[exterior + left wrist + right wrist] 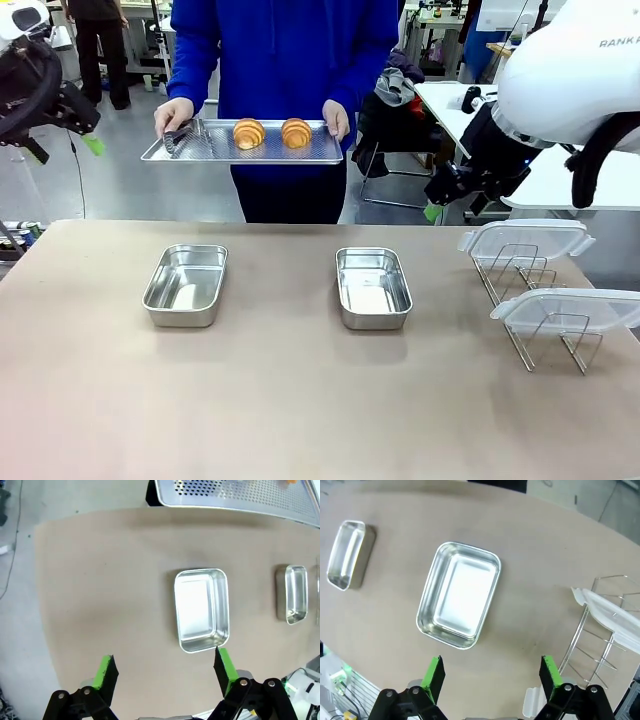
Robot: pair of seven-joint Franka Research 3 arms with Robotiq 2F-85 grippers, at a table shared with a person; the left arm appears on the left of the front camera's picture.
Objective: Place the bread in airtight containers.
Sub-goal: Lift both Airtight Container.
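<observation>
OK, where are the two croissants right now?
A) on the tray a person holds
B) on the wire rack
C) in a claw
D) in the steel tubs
A: both croissants lie side by side on the tray in a person's hands; the tubs are empty.

Grey floor [120, 170] is stretching across the upper left; a white table [445, 105] is standing upper right beside a clothes-draped chair [390, 150].

Bright, even overhead light, soft shadows, white glare in the steel tubs [462, 592], fisheye-curved wrist-view edges.
</observation>
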